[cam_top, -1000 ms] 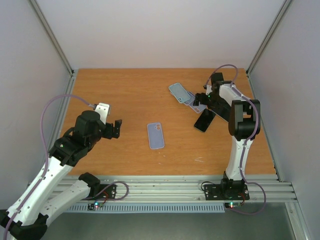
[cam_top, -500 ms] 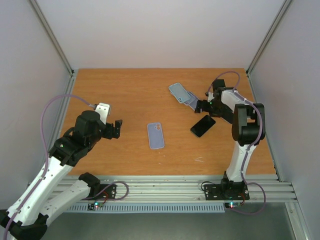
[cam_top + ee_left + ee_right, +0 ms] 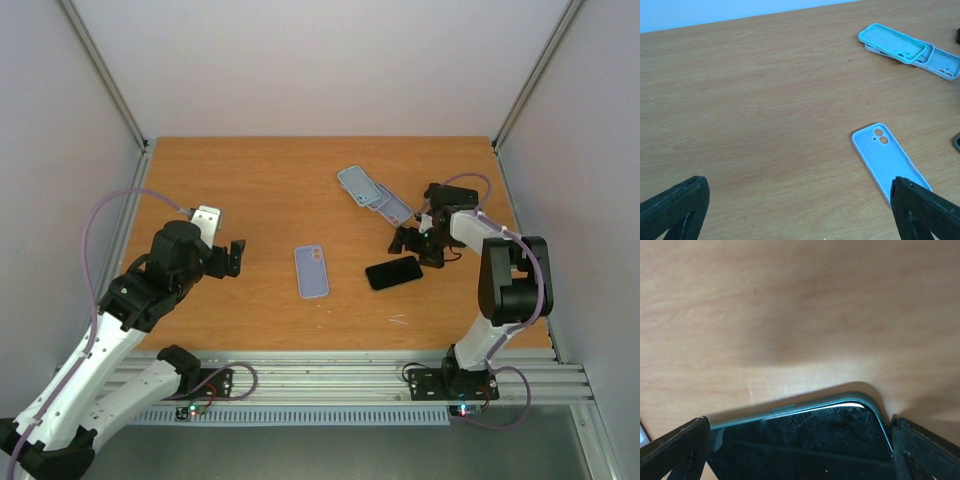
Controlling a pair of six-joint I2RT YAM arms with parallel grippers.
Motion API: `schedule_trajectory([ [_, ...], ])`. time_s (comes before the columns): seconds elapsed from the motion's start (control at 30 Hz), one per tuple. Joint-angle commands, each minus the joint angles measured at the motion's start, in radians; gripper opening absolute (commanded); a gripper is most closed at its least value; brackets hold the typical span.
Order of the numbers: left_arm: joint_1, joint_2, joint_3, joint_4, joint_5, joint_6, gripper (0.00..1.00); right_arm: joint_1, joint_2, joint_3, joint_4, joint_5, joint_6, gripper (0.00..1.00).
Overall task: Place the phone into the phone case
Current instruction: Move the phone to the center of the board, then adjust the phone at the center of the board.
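Observation:
The black phone point(image 3: 393, 272) lies on the wooden table at centre right, its screen up. My right gripper point(image 3: 418, 245) is at its right end. In the right wrist view the phone point(image 3: 800, 445) fills the gap between my two fingertips, but the right gripper point(image 3: 800, 426) is open. The light blue phone case point(image 3: 311, 271) lies flat to the left of the phone, apart from it; it also shows in the left wrist view point(image 3: 887, 161). My left gripper point(image 3: 230, 258) is open and empty to the left of the case, with its fingers spread wide point(image 3: 797, 192).
Two or three more cases lie overlapping at the back right, a teal one point(image 3: 357, 185) on top and a pale one point(image 3: 392, 208) beside it; they also show in the left wrist view point(image 3: 895, 42). White walls stand round the table point(image 3: 250, 190).
My right gripper has moved toward the near side, bringing the phone with it. The phone has turned from tilted to lying nearly crosswise, closer to the blue case. The left arm is still.

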Motion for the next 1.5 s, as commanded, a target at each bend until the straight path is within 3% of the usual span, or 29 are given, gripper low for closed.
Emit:
schedule_trajectory([
  [0.0, 0.007, 0.007, -0.012, 0.045, 0.002, 0.015, 0.99, 0.036, -0.076, -0.107, 0.044, -0.048, 0.079, 0.98],
  [0.33, 0.007, 0.009, -0.013, 0.047, -0.007, 0.015, 0.99, 0.179, -0.22, -0.226, 0.029, -0.032, 0.136, 0.98],
  [0.57, 0.007, 0.012, -0.014, 0.047, -0.011, 0.015, 0.99, 0.362, -0.273, -0.118, -0.151, 0.237, 0.061, 0.99],
  [0.77, 0.007, 0.011, -0.013, 0.044, -0.019, 0.017, 0.99, 0.602, -0.186, 0.042, -0.318, 0.566, -0.025, 0.98],
  [0.9, 0.007, 0.007, -0.014, 0.045, -0.017, 0.017, 0.99, 0.734, -0.122, 0.081, -0.358, 0.706, -0.105, 0.99],
  [1.23, 0.007, 0.007, -0.014, 0.046, -0.019, 0.018, 0.99, 0.925, -0.021, 0.066, -0.269, 0.781, -0.277, 0.98],
  [1.47, 0.008, 0.008, -0.014, 0.044, -0.027, 0.017, 0.99, 0.932, 0.056, 0.057, -0.191, 0.845, -0.329, 0.98],
])
